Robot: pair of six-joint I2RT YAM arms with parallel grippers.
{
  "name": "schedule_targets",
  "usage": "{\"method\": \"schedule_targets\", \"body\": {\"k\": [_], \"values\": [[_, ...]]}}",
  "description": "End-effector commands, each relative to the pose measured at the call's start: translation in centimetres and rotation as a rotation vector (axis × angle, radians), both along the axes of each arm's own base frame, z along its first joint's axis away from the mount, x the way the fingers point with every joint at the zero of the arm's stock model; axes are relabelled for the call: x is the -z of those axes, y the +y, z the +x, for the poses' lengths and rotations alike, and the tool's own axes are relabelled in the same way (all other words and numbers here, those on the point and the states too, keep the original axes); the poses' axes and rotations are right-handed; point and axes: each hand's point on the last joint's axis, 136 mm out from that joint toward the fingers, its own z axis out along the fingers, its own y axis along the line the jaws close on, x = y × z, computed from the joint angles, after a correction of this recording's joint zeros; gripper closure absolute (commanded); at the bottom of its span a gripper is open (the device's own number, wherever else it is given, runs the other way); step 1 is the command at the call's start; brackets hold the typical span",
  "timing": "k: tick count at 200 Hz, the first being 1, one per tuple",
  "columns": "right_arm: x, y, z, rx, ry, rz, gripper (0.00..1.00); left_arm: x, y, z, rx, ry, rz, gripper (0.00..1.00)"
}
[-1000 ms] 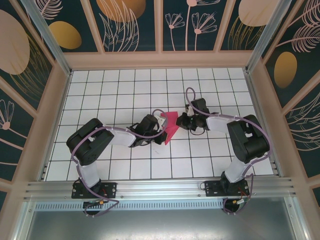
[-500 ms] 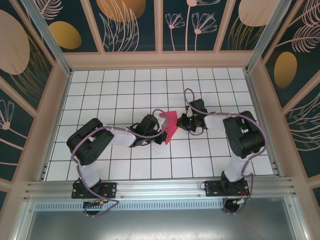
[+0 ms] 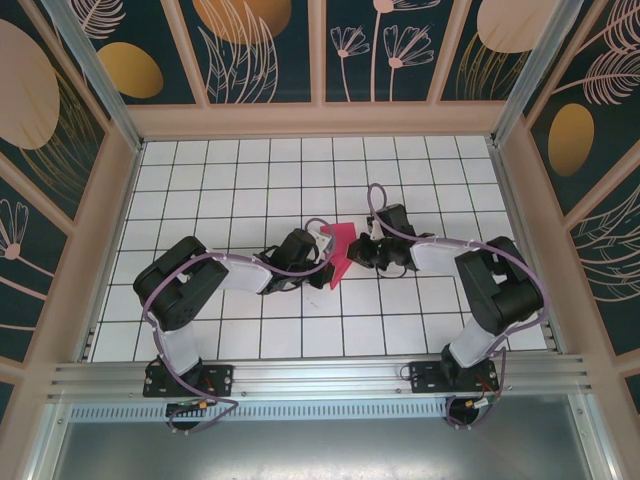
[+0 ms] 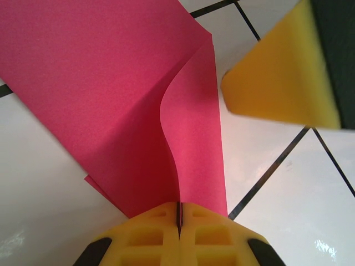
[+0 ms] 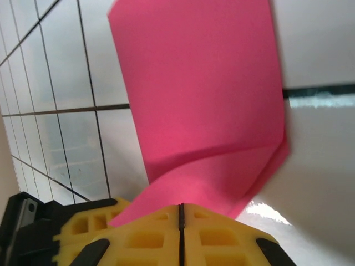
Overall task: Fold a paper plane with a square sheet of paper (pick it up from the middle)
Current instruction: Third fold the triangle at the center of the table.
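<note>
Change since a second ago: the right arm point(image 3: 490, 285) has swung its elbow outward to the right and its wrist has turned, with its claw edging a little toward the near side. The left arm point(image 3: 200, 280) and the paper sit about where they were.
Paper: a thin magenta-pink sheet of paper point(image 3: 341, 248), partly folded, sits over the middle of the white tiled table point(image 3: 250, 180), held by the left claw, with the right claw beside it. Whether any part rests on the tiles cannot be told.
Left side: the left gripper point(image 4: 178, 221) is closed, its yellow foam pads pressed flat together on one edge of the pink sheet. Two layers come out of the seam and spread away from it, the inner one bowing in a soft curve.
Right side: the right gripper point(image 5: 181, 221) is nearly closed but not holding the paper, at the opposite edge. The sheet fans upward beyond its pads, with a crease running across it just above them.
Claws to each other: they face one another across the sheet, close together. One yellow finger point(image 4: 283, 72) of the right claw hangs just beside the paper's free edge in the left wrist view.
</note>
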Motion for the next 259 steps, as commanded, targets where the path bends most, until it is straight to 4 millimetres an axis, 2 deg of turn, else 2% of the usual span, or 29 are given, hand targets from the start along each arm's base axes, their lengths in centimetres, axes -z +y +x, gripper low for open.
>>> {"method": "schedule_targets", "body": {"k": [1, 42, 58, 71, 108, 123, 158, 215, 236, 259], "values": [[0.9, 0.5, -0.2, 0.003, 0.021, 0.017, 0.89, 4.4, 2.5, -2.2, -0.005, 0.126, 0.139, 0.99], [3.9, -1.1, -0.7, 0.024, 0.085, -0.11, 0.9, 4.5, 2.4, -2.2, -0.002, 0.131, 0.142, 0.99], [4.5, -1.3, -1.0, 0.014, 0.099, -0.127, 0.9, 4.5, 2.3, -2.1, -0.001, 0.131, 0.141, 0.99], [4.0, -1.1, -1.0, 0.009, 0.091, -0.12, 0.9, 4.6, 2.3, -2.2, 0.0, 0.133, 0.142, 0.99], [-0.1, 0.4, -0.4, -0.017, 0.0, -0.026, 0.89, 4.6, 2.5, -2.3, -0.001, 0.133, 0.146, 0.99], [-1.1, 0.9, -0.8, -0.022, -0.013, 0.016, 0.89, 4.6, 2.5, -2.2, -0.003, 0.134, 0.145, 0.99], [-0.3, 1.5, -1.9, -0.028, 0.016, 0.035, 0.89, 4.5, 2.4, -2.2, -0.003, 0.134, 0.145, 0.99], [3.6, 0.3, -2.6, 0.007, 0.084, -0.068, 0.9, 4.6, 2.5, -2.3, -0.004, 0.137, 0.148, 1.0], [3.0, 0.5, -2.6, -0.003, 0.074, -0.055, 0.9, 4.7, 2.5, -2.3, -0.005, 0.14, 0.146, 1.0], [1.0, 1.4, -2.7, -0.017, 0.028, -0.003, 0.89, 4.7, 2.5, -2.3, -0.004, 0.14, 0.146, 0.99]]}}
